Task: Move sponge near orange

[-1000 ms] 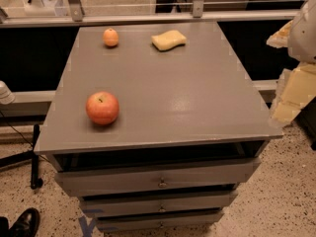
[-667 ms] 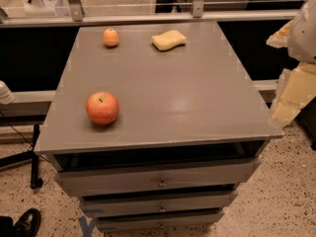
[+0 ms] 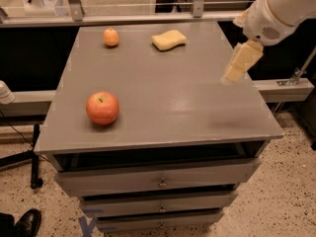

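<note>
The pale yellow sponge (image 3: 169, 39) lies flat at the back of the grey tabletop (image 3: 163, 93), right of centre. The small orange (image 3: 110, 37) sits at the back left, about a sponge's length or more to the left of the sponge. My gripper (image 3: 232, 73) hangs from the white arm (image 3: 276, 9) over the right side of the table, to the right of the sponge and nearer the front. It holds nothing and touches nothing.
A larger red-orange apple (image 3: 102, 108) stands at the front left of the tabletop. Drawers (image 3: 158, 181) sit below the top. A rail and glass panel (image 3: 148, 14) run behind the table. A shoe (image 3: 22, 223) shows on the floor at bottom left.
My arm has swung in from the right edge of the view, and the gripper now hangs over the table's right side, closer to the sponge. The sponge, orange and apple have not moved.
</note>
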Robot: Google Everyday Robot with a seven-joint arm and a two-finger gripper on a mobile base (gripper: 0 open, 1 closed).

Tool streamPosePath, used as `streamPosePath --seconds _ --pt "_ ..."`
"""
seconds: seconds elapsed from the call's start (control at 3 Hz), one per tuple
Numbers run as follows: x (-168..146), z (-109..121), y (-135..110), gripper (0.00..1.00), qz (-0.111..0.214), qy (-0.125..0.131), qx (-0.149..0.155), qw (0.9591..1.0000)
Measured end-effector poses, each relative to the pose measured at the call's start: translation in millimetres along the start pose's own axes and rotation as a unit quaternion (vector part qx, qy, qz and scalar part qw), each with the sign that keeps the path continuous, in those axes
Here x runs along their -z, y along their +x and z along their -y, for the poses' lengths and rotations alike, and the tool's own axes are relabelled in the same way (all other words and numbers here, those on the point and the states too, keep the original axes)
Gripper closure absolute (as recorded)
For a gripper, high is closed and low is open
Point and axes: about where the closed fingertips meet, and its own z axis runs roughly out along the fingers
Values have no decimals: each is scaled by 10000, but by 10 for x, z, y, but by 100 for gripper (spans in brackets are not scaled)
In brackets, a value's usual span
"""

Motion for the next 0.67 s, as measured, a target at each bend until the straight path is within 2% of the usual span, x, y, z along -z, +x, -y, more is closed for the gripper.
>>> streamPosePath --seconds 0.33,0.67 --pt "-635 674 -194 0 623 213 -247 9975" --pt "-1214 1122 -372 0 940 420 -638 9926"
